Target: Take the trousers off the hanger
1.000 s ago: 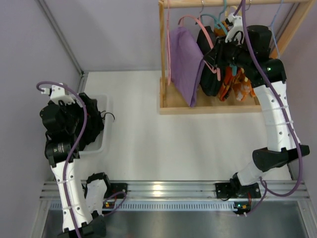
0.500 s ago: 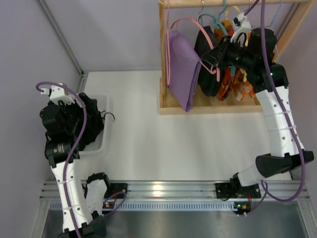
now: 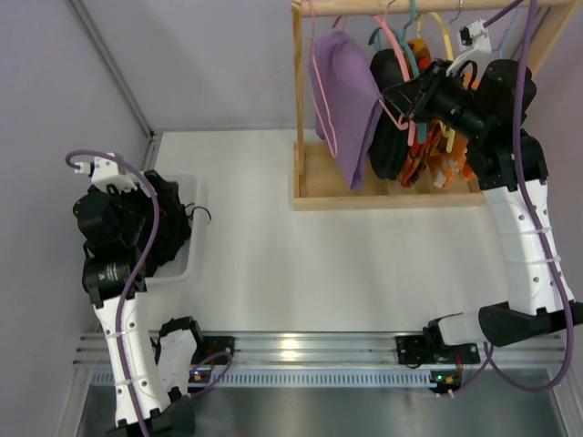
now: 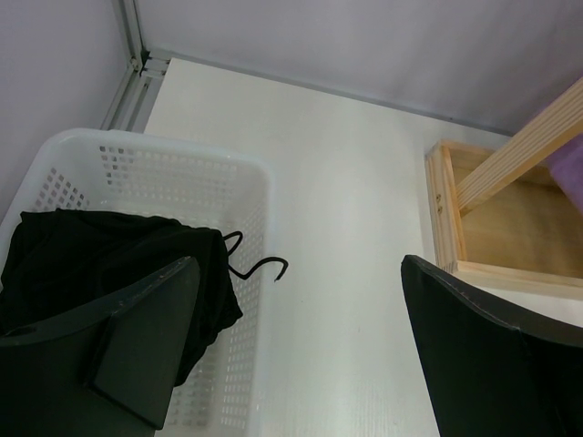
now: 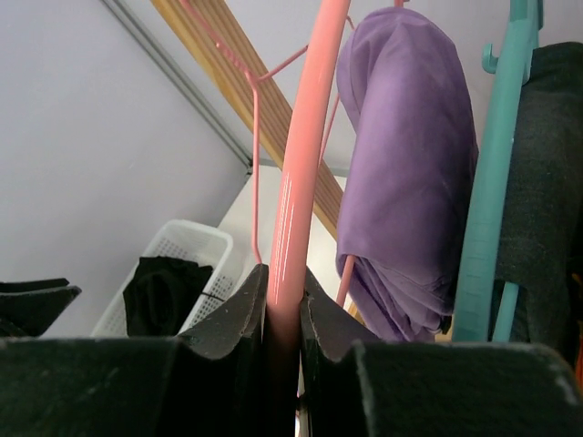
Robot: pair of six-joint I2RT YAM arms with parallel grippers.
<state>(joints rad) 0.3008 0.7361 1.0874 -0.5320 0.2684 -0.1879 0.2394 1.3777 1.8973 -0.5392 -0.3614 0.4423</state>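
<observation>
Currently: purple trousers [image 5: 410, 164] hang folded over the pink hanger [image 5: 296, 182] in the wooden rack [image 3: 383, 196] at the table's far side. Right gripper [image 5: 284, 291] is pinched tight on the hanger's pink bar. Teal hanger [image 5: 496, 182] sits just beside it. Advice: lift straight clear of the rail, keep the hanger level so the cloth cannot slide early, and avoid snagging the neighbour. Left gripper [image 4: 301, 337] is spread wide and empty above the white basket [image 4: 182, 173], probably best placed to pull the cloth.
</observation>
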